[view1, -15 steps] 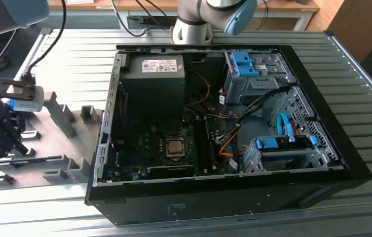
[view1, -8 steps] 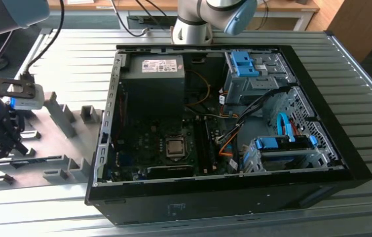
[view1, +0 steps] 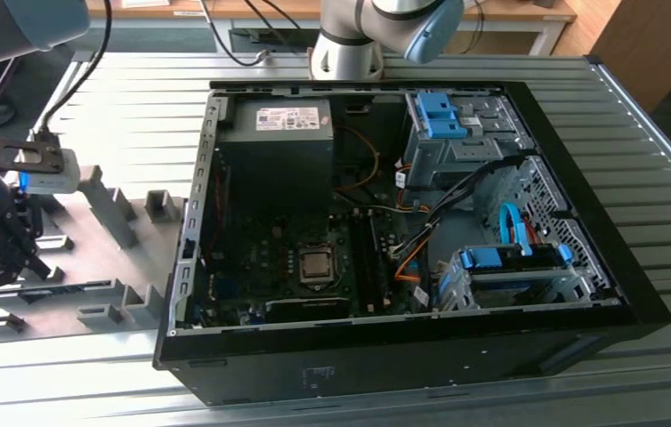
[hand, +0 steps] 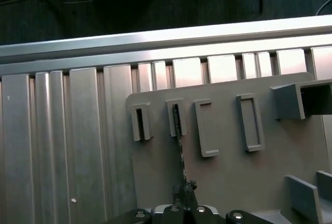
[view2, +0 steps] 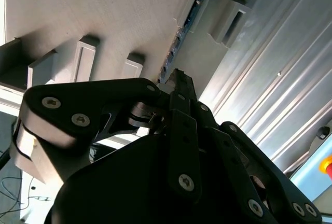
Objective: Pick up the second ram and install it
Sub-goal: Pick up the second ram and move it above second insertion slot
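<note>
Second ram (view2: 181, 31) end hidden behind pincer (view2: 179, 78), itself edge-cropped.

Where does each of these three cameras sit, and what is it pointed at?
Exterior view: off the arm, looking down on the open computer case on the slatted table; the arm's base and gripper show.
First wrist view: on the wrist, facing the gray fixture plate; the gripper's tip shows.
Second wrist view: on the wrist, looking along the gripper's dark linkage at that plate.
Both wrist views share the second ram in the plate's slots.
</note>
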